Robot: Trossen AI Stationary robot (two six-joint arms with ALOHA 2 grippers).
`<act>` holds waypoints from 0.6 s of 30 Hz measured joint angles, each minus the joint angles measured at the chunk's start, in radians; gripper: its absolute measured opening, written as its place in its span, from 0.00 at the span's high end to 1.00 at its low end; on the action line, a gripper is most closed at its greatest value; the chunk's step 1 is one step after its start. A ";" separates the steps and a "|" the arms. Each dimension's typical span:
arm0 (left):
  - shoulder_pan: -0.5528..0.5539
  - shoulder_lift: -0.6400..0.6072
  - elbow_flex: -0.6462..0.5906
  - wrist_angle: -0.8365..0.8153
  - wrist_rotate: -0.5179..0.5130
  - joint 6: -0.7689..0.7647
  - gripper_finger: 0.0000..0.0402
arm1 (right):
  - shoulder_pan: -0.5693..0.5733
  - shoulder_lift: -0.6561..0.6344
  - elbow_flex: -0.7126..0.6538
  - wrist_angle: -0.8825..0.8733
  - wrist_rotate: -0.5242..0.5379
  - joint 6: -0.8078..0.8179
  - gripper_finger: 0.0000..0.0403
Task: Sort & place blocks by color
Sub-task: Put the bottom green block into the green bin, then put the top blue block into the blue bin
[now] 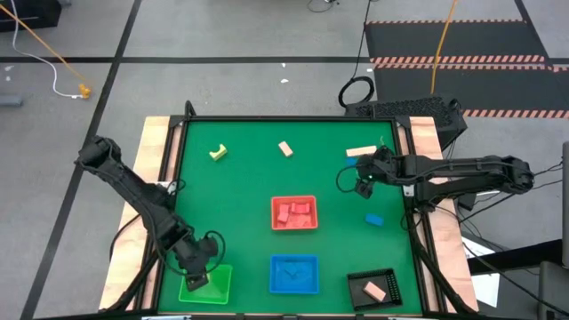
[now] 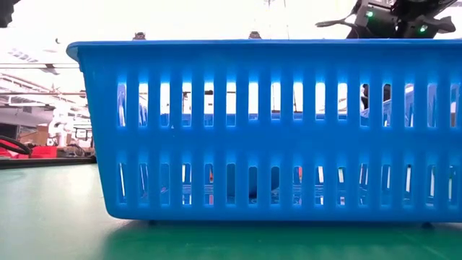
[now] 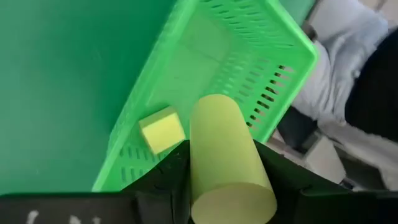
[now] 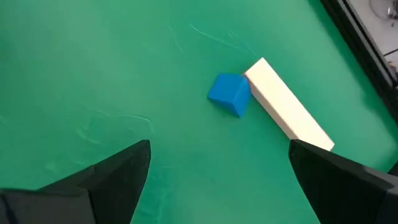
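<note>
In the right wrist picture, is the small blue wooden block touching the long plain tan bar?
Touching. The right wrist view shows the small blue wooden block pressed against one end of the long plain tan bar, no green table showing between them.

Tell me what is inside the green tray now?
The green tray holds one small yellow block. The left tool grips a yellow cylinder above the tray, and it hides part of the floor there.
</note>
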State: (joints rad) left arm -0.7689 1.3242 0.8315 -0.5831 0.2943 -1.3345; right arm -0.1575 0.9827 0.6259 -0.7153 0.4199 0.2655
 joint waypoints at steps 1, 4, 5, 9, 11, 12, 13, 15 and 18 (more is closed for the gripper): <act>-0.003 -0.001 -0.002 0.008 0.000 -0.026 0.63 | -0.002 0.001 0.000 0.001 0.001 -0.019 0.07; -0.007 -0.001 -0.008 0.009 0.004 -0.073 0.58 | -0.010 0.000 0.000 0.021 0.001 -0.059 0.07; -0.010 -0.001 -0.008 0.009 0.010 -0.078 0.57 | -0.013 0.001 0.000 0.019 0.000 -0.059 0.07; -0.012 -0.001 -0.008 0.018 0.020 -0.085 0.53 | -0.024 0.000 0.000 0.019 0.000 0.001 0.07; -0.012 -0.001 -0.008 0.039 0.021 -0.085 0.51 | -0.027 0.001 0.000 0.019 -0.001 0.060 0.07; -0.013 -0.001 -0.008 0.052 0.021 -0.085 0.51 | -0.027 0.003 0.000 0.019 -0.001 0.083 0.07; -0.015 -0.001 -0.008 0.065 0.021 -0.085 0.50 | -0.027 0.005 0.000 0.018 -0.001 0.095 0.07; -0.017 -0.001 -0.008 0.098 0.022 -0.079 0.50 | -0.027 0.008 -0.003 0.030 0.000 0.130 0.07; -0.018 -0.001 -0.008 0.169 0.023 -0.045 0.50 | -0.027 0.017 -0.040 0.125 0.026 0.273 0.07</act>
State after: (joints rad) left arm -0.7865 1.3228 0.8234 -0.4142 0.3168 -1.3800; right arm -0.1841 0.9995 0.5856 -0.5900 0.4461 0.5381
